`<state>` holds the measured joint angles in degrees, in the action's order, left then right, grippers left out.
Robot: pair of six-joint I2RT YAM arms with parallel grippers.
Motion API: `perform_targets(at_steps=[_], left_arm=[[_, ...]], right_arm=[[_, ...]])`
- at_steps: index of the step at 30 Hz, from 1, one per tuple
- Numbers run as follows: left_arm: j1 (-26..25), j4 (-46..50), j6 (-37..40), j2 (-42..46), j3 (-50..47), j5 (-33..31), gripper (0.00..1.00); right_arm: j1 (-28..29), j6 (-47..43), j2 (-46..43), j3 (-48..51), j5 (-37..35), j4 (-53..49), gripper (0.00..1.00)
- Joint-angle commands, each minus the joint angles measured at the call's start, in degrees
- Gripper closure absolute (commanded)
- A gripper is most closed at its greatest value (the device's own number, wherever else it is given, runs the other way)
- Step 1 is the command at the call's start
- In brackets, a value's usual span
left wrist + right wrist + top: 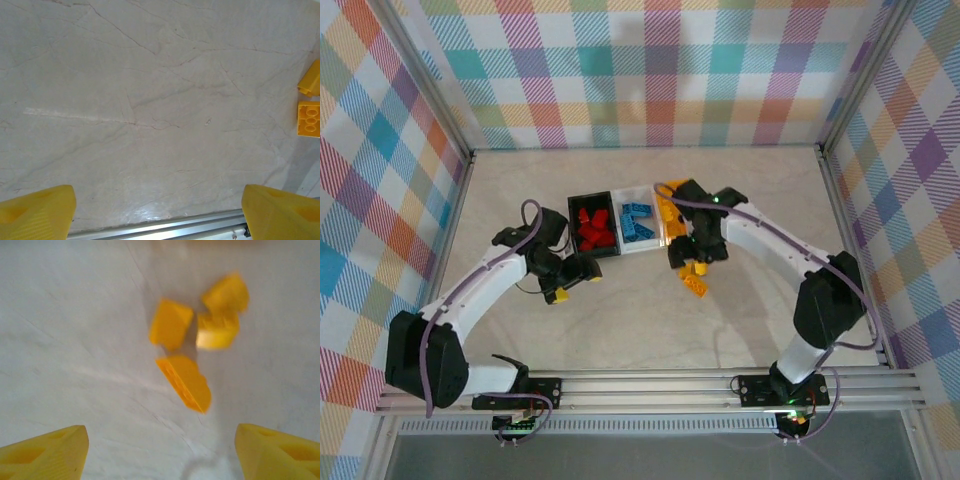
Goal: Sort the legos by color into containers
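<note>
Sorting stands at its last colour, by the look of the bins. Red legos (592, 230) lie in the black bin (588, 197) and blue legos (638, 222) in the white bin (642, 248) beside it. The orange-yellow bin (666, 212) ends the row, partly hidden under the right arm (760, 240). A small cluster of yellow legos (185, 382) lies loose on the counter (640, 340), just in front of that bin. The right wrist view seems to show four of them, though it is blurred.

The right jaws hang over this cluster, spread wide with nothing between them; the bricks lie ahead of the fingertips, not inside the gap. The left jaws are likewise released and empty, well above bare counter near the black bin. Two yellow bricks sit at the far right edge of the left wrist view, well off to their side.

The step in hand, as I judge it, is picking up the yellow pieces with the right arm. The next move calls for easing forward and down until one brick sits squarely between the fingers, then closing, lifting and carrying it the short way to the orange-yellow bin. The brick at the near edge of the cluster looks the safest choice, since the others lie close together and a wide approach could scatter them.
</note>
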<state>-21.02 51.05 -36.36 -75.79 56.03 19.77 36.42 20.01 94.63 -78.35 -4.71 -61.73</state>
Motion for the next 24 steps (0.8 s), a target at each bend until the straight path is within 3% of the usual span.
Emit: perform_targets(at_steps=[1,7,24], left_arm=[[-1.40,-1.54,0.91,-1.95,1.03,2.02,0.13],[-2.75,-1.39,0.77,-3.53,2.77,1.79,0.13],[-2.87,1.07,0.19,0.21,0.76,-0.52,0.13]], right_arm=[[-0.27,-2.36,-1.28,7.69,0.76,2.05,0.22],[-1.75,-4.76,1.73,12.08,2.88,8.47,0.22],[-2.25,-5.53,12.50,8.37,3.12,14.33,0.31]])
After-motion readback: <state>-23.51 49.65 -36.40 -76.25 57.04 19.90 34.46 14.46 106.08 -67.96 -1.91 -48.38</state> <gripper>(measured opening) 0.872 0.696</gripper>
